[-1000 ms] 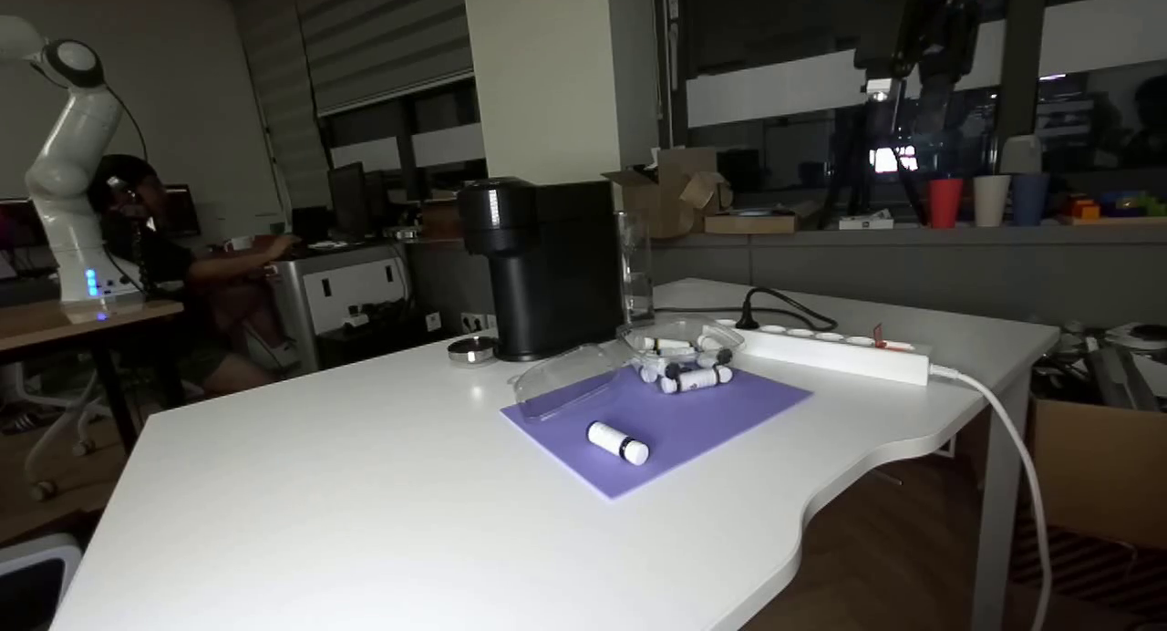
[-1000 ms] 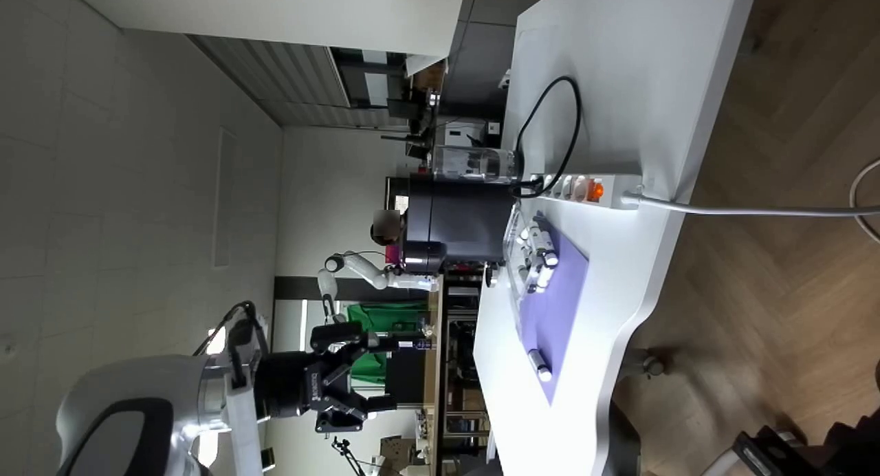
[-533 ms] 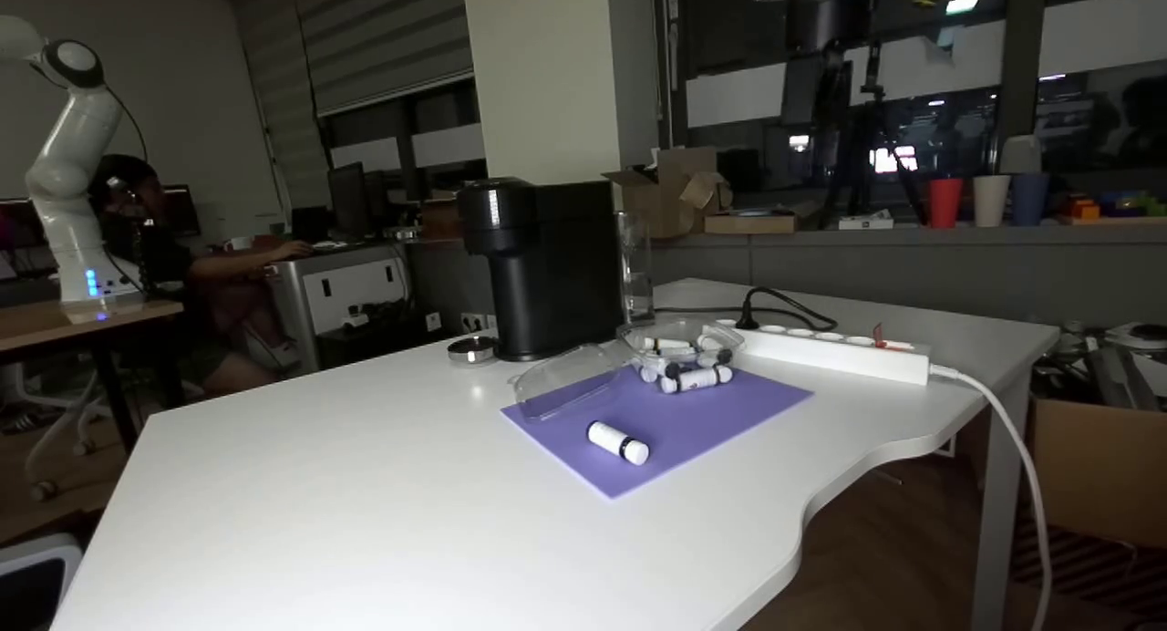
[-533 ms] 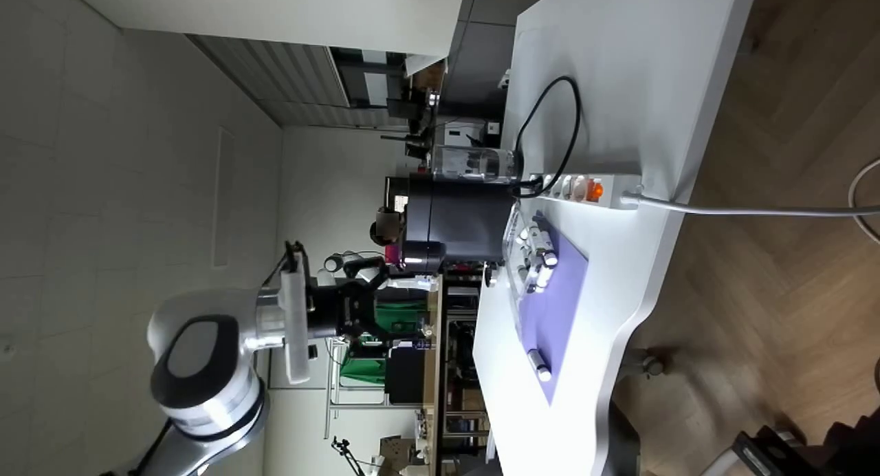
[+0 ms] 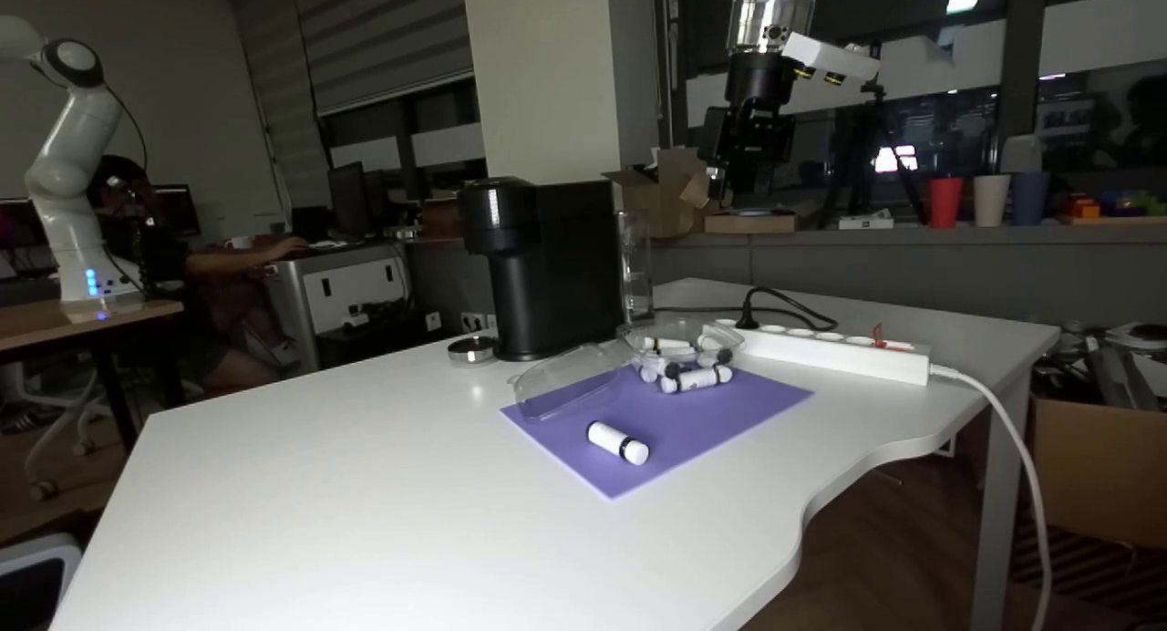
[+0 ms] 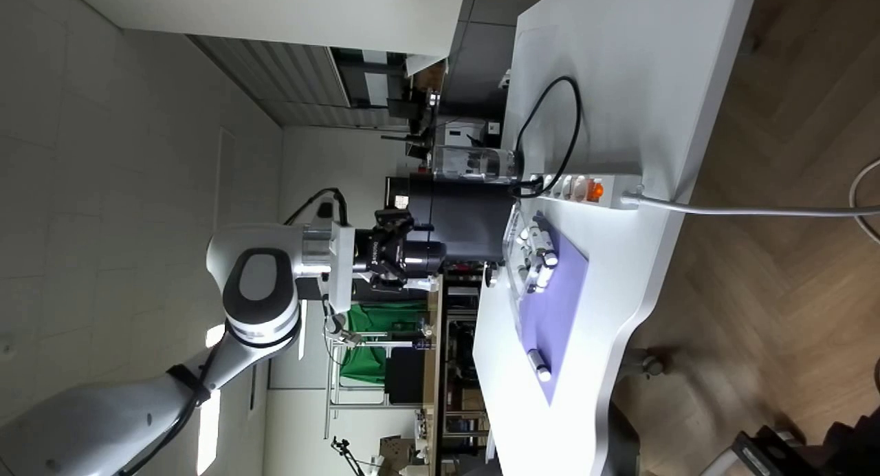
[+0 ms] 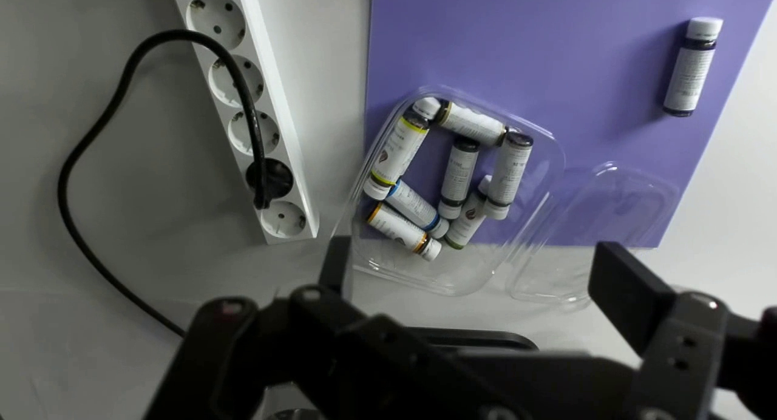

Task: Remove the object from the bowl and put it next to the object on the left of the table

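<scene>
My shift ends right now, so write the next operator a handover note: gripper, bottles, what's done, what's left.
Gripper: open, holding nothing, raised above the table.
Clear bowl: partly on the purple sheet, with seven small bottles in it.
Lone bottle: lying on the sheet, apart from the bowl; probably the task's "object on the left".
Done: no transfer visible; nothing lies next to the lone bottle.
Left: grasp one bottle from the bowl, lay it beside the lone one, release. The task doesn't say which.
</scene>
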